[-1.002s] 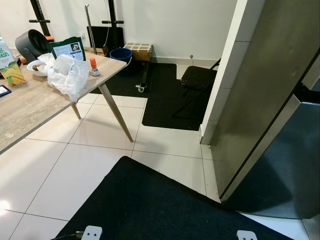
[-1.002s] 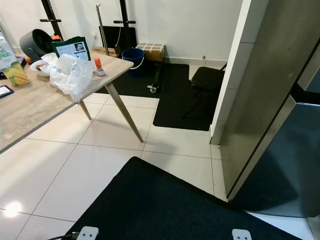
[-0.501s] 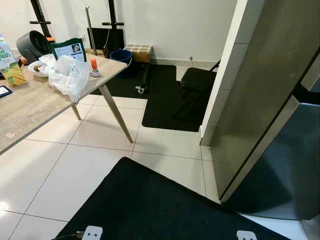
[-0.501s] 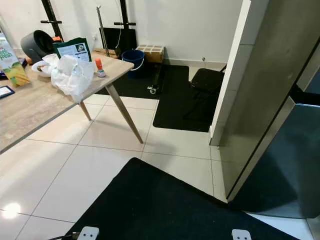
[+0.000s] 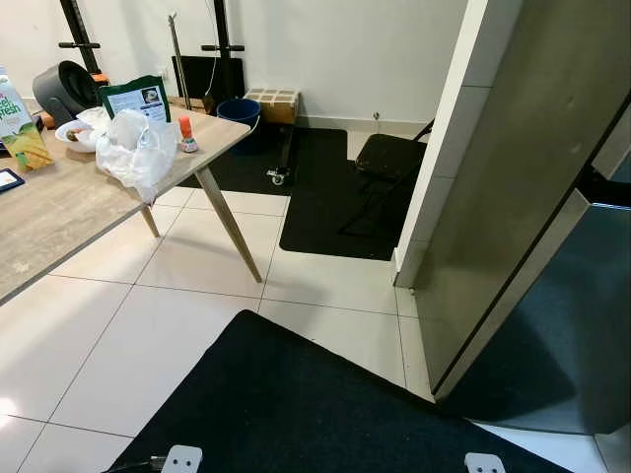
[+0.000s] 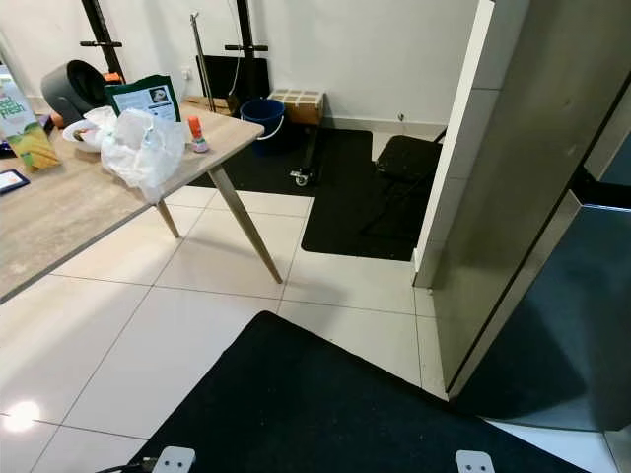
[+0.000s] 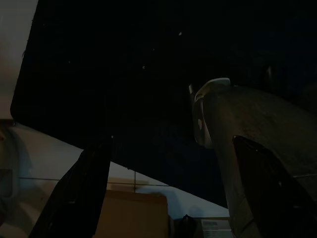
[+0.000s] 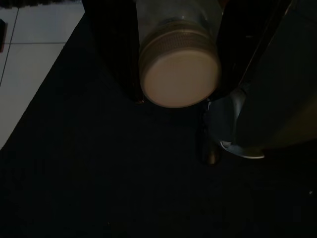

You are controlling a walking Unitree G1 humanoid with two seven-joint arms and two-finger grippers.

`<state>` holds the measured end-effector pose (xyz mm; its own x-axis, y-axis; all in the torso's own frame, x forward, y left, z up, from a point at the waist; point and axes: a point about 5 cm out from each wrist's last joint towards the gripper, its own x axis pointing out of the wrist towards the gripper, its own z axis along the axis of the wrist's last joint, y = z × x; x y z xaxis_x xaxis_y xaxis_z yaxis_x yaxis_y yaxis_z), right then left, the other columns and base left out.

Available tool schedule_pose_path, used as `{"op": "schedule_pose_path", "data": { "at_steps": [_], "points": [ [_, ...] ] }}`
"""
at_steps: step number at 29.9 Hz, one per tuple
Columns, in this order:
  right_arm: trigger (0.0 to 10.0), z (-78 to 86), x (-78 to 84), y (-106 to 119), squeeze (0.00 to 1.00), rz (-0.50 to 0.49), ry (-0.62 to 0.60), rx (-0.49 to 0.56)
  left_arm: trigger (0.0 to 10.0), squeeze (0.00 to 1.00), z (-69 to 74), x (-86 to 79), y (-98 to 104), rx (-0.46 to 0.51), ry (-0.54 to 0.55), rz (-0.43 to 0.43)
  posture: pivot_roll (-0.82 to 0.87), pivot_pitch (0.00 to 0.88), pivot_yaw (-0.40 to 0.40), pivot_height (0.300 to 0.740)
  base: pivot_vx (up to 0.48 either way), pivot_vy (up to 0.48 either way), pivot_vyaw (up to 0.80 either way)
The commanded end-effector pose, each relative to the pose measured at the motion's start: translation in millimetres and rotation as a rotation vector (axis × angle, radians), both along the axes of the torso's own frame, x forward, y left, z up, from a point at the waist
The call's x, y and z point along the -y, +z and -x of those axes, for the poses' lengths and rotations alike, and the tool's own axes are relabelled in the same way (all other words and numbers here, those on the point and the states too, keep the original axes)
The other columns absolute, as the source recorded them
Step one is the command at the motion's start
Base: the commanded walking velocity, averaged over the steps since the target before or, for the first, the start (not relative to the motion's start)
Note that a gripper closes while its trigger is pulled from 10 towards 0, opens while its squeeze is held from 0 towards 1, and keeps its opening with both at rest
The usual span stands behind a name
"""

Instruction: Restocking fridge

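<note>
Your right gripper (image 8: 176,74) is clamped on a white-capped bottle (image 8: 179,69); left gripper (image 7: 173,198) hangs with fingers apart. Fridge (image 5: 552,325) at three o'clock, table (image 5: 69,197) at ten.

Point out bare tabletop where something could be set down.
The wooden table is bare on its near stretch, between the white plastic bag and its front edge. The far end is crowded: bag, green pouch, small orange-capped bottle, bowl, juice carton.
</note>
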<state>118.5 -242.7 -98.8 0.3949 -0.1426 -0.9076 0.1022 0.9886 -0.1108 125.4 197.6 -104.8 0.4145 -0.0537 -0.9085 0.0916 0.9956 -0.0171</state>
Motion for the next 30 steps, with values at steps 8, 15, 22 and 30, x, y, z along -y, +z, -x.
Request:
{"op": "schedule_pose_path", "data": {
  "at_steps": [8,15,22,30],
  "points": [
    [10.0,-1.4,-0.5,0.1,0.0,0.009,0.001,-0.007,10.0,0.0,3.5,4.7,-2.0,-0.02,0.001,0.011,0.07,0.0,-0.013,0.74,0.0,0.0,0.0],
    [10.0,0.0,-1.1,-0.5,0.0,0.013,0.004,-0.015,10.0,0.0,3.2,5.1,-2.0,-0.019,0.004,0.012,0.07,0.0,-0.013,0.74,0.0,0.0,0.0],
    [10.0,0.8,-0.5,-0.6,0.0,0.012,0.003,-0.017,10.0,0.0,3.5,5.8,-2.2,-0.02,0.003,0.013,0.07,0.0,-0.014,0.74,0.0,0.0,0.0],
    [10.0,0.1,-1.2,-0.7,0.0,0.01,0.004,-0.02,10.0,0.0,3.0,6.6,-2.1,-0.019,0.004,0.015,0.07,0.0,-0.015,0.74,0.0,0.0,-0.18]
  ]
}}
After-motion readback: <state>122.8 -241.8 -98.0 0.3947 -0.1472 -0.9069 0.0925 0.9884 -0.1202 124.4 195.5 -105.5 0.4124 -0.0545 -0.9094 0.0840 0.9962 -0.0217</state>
